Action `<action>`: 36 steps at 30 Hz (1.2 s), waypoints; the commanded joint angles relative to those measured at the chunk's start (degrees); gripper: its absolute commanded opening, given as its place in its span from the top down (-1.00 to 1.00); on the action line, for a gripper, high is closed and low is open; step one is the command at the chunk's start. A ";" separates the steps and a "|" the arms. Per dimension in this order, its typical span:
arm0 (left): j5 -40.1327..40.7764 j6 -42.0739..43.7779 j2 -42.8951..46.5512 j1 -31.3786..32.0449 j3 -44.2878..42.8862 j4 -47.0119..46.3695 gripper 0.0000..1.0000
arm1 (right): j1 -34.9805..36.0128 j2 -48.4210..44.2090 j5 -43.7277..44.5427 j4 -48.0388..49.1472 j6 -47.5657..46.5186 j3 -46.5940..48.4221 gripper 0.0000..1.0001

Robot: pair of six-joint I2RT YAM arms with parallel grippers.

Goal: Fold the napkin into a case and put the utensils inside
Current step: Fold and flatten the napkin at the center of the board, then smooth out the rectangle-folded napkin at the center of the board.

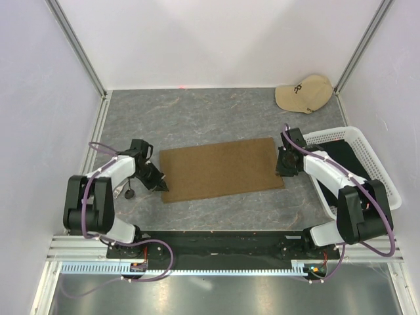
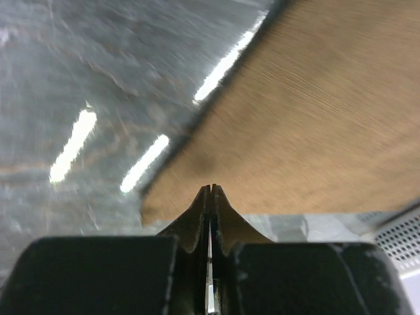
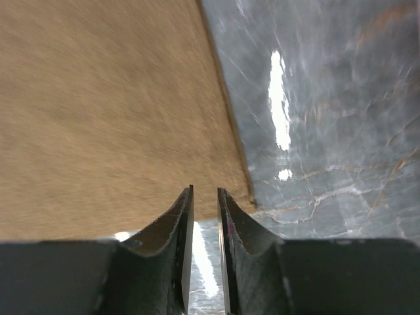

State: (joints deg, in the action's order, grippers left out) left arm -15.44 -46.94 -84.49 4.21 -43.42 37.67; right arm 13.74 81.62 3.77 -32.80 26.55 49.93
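Start with the one container you have. A white mesh basket [image 1: 355,132] stands at the right edge of the bench [image 1: 197,111], and the right arm hides part of its near end. Black fabric [image 1: 348,157] lies inside it, and you can see nothing else in there. A beige baseball cap [image 1: 304,93] rests in the far right corner of the bench, apart from the basket.

The napkin [image 1: 220,169] lies flat in the middle of the bench as one open rectangle. Its long axis runs left to right, with the right end turned a little toward the far edge. It touches neither the basket nor the cap.

Your left end effector [image 1: 161,186] is at the napkin's near left corner. In the left wrist view its jaws are pressed together with the tips over the cloth just inside that corner. You cannot tell whether any cloth is pinched between them.

Your right end effector [image 1: 282,172] is at the napkin's near right corner. In the right wrist view its jaws stand slightly apart. The tips sit at the cloth's near edge, with bare bench showing through the gap.

A small item [image 1: 128,191] lies on the bench under the left arm, too small to identify.
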 commanded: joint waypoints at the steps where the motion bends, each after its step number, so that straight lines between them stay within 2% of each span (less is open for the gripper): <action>1: -0.73 3.87 0.36 -0.16 0.53 -4.79 0.96 | 0.59 0.29 0.71 3.18 1.05 -3.52 0.46; 3: -0.55 4.39 3.96 -0.16 0.53 -6.20 0.94 | 0.59 0.03 1.06 3.18 0.26 -3.00 0.46; 6: -1.52 4.75 7.93 -0.25 -2.71 -7.70 0.73 | 0.59 0.02 1.50 2.39 -0.44 0.50 0.39; 7: -3.00 4.75 7.94 -0.25 -3.85 -8.05 0.66 | 0.68 0.63 1.50 2.30 -0.53 1.73 0.26; 10: -5.46 4.49 3.65 -0.25 -9.04 -9.72 0.65 | 0.59 4.40 2.03 2.56 -0.70 7.79 0.02; 13: -7.14 4.31 -3.74 -0.25 -14.40 -11.65 0.72 | 0.59 10.54 1.77 2.83 -0.71 15.00 -0.07; 15: -7.50 4.22 -9.17 -0.25 -18.44 -12.62 0.76 | 0.68 13.46 1.77 2.83 -0.53 20.00 -0.08; 20: -6.01 5.19 -15.96 -0.78 -25.30 -12.01 0.85 | 0.68 21.02 3.25 3.18 -0.44 25.91 -0.01; 27: -4.95 6.24 -20.36 -1.92 -26.63 -11.83 0.88 | 0.59 28.05 7.73 3.70 -3.25 31.27 0.11; 36: -1.96 8.97 -26.69 -4.12 -28.39 -11.30 0.89 | 0.59 32.97 11.25 6.25 -5.53 33.82 0.12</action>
State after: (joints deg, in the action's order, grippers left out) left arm -19.38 -41.71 -108.57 0.80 -69.10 26.52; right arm 14.11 112.07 11.49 -29.04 23.35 80.62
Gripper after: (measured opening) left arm 0.055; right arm 0.442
